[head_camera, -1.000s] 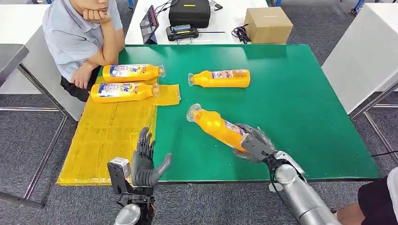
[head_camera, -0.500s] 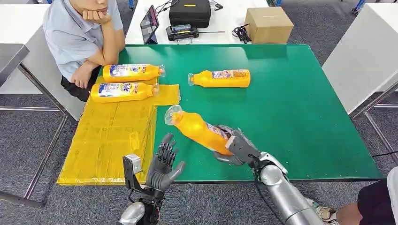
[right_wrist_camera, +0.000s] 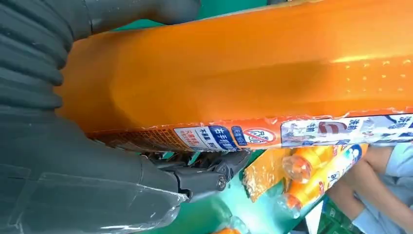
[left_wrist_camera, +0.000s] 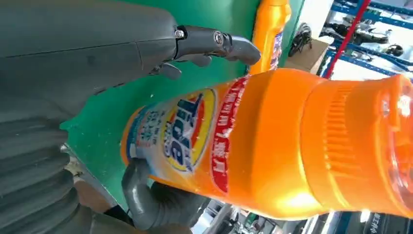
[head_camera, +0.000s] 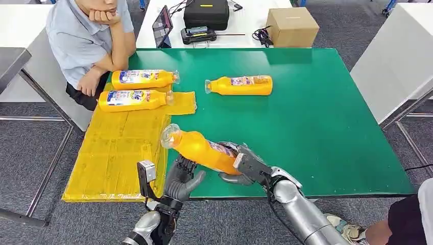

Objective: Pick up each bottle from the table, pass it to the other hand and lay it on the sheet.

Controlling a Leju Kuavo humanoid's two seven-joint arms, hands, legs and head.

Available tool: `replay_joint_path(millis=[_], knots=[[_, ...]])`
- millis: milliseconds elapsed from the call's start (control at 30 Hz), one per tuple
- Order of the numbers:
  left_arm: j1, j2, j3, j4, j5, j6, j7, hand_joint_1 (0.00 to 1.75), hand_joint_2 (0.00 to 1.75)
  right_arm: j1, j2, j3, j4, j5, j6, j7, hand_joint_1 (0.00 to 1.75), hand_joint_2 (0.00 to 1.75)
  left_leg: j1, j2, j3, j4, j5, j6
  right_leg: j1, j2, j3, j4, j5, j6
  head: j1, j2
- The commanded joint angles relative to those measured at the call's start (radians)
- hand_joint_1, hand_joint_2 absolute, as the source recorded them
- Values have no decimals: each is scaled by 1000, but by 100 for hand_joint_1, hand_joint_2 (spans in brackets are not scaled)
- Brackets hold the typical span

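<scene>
- Holding the bottle [head_camera: 201, 150] in the air, the right hand [head_camera: 244, 166] is gripping its base end with fingers wrapped round it, cap end aimed at the left hand [head_camera: 183, 179] for handover.
- Left fingers [head_camera: 185, 164] are spreading open under the bottle, not gripping yet.
- Two bottles [head_camera: 134, 100] are lying on the sheet [head_camera: 110, 158]; one more [head_camera: 240, 85] is waiting on the counter [head_camera: 316, 117].
- Label is showing Chinese print, too blurred to be reading.
</scene>
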Motion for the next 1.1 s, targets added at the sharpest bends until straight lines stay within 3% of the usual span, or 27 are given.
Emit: replay_joint_path(millis=[33, 500, 533, 567, 767, 900, 967, 1033, 1100], knots=[[-54, 5, -35, 45, -56, 42, -38, 0, 175, -56, -3, 66, 54, -3, 3, -4, 175, 175, 2, 1, 2, 1, -1, -2, 2, 1, 2, 0, -1, -3, 0, 0], [-106, -20, -35, 123, -82, 125, -77, 0, 175, -102, 4, 111, 92, -13, 17, 4, 175, 175, 1, 1, 2, 0, -1, -1, 1, 1, 2, 0, 0, -2, 0, 0], [-106, -20, -35, 123, -82, 125, -77, 150, 175, -102, 4, 111, 92, -13, 17, 4, 175, 175, 2, 2, 3, 0, -2, -2, 2, 1, 3, 0, -1, -3, 0, 0], [-108, -23, -31, 124, -73, 118, -73, 169, 175, -108, 5, 112, 98, -15, 18, 5, 175, 175, 2, 2, 3, 0, -1, -2, 2, 1, 3, 0, -1, -2, 0, 0], [-117, -29, -26, 122, -66, 121, -79, 175, 175, -107, 0, 116, 105, -18, 16, 6, 175, 175, 1, 1, 2, 0, -1, -2, 1, 0, 2, 0, 0, -2, 0, 0], [-117, -27, -25, 112, -63, 122, -80, 175, 175, -104, 0, 112, 111, -21, 13, 5, 162, 175, 1, 1, 2, 0, -1, -1, 1, 0, 2, 0, 0, -2, 0, 0], [-118, -29, -26, 111, -63, 122, -80, 175, 175, -101, -4, 111, 113, -21, 11, 4, 164, 175, 1, 1, 2, 0, -1, -2, 1, 0, 2, 0, -1, -2, 0, 0], [-113, -25, -29, 98, -63, 119, -79, 175, 175, -101, -7, 111, 119, -20, 8, 5, 155, 175, 2, 1, 3, 1, -2, -2, 2, 0, 3, 0, -1, -3, 0, 0], [-110, -22, -29, 89, -64, 121, -79, 175, 175, -100, -6, 107, 127, -19, 1, 5, 129, 175, 1, 0, 2, 0, 0, -1, 1, 0, 2, 0, 0, -2, 0, 0]])
